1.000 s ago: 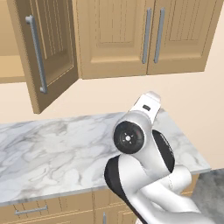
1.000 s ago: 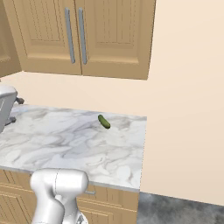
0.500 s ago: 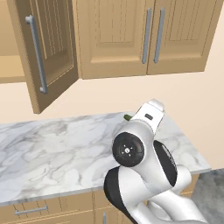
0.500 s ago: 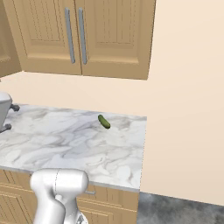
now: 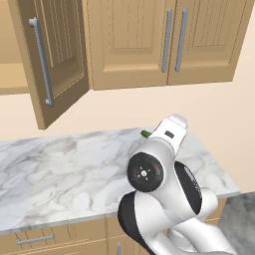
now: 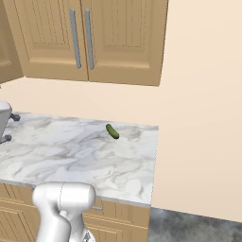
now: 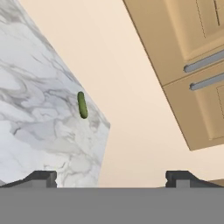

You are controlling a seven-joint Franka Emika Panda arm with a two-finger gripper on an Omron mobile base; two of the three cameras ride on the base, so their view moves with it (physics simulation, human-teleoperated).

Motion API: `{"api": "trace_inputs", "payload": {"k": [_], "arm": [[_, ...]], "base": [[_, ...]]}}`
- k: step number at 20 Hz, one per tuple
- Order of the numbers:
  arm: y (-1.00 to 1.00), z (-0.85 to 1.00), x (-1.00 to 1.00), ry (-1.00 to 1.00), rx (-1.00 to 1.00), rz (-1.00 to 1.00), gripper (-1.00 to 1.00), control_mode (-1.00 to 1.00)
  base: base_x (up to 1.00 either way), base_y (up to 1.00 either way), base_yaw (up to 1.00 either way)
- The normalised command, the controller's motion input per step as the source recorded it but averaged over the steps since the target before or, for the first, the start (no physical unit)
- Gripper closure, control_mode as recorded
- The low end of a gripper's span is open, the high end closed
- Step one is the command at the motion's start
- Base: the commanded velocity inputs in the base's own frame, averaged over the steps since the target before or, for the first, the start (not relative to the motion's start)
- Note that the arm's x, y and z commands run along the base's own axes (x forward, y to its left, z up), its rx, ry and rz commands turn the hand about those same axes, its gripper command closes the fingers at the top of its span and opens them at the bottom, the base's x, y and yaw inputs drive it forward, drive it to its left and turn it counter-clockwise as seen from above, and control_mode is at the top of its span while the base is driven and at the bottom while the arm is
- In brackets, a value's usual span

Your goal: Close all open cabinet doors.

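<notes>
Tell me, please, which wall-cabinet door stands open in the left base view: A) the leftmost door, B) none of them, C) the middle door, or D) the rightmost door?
A: the leftmost cabinet door is swung out from its frame, its bar handle facing the room and the shelf behind it exposed, while the two doors to its right, middle and rightmost, sit flush and shut.

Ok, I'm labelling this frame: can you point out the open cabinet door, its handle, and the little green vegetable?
open cabinet door (image 5: pixel 67 55), left base view, grooved panel.
handle (image 5: pixel 42 62), left base view, middle of the bar.
green vegetable (image 6: pixel 112 131), right base view, its middle.
</notes>
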Motion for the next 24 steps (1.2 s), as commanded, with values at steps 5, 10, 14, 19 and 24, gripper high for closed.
{"api": "trace_inputs", "payload": {"k": [5,10,14,19,24], "arm": [[0.0,0.0,0.0,0.0,0.0,0.0,-1.0,-1.0],[0.0,0.0,0.0,0.0,0.0,0.0,-1.0,-1.0],[0.0,0.0,0.0,0.0,0.0,0.0,-1.0,-1.0],[0.0,0.0,0.0,0.0,0.0,0.0,-1.0,1.0],[0.0,0.0,0.0,0.0,0.0,0.0,-1.0,1.0]], "base": [[0.0,0.0,0.0],[0.0,0.0,0.0],[0.0,0.0,0.0],[-0.28,0.11,0.0],[-0.3,0.25,0.0]]}}
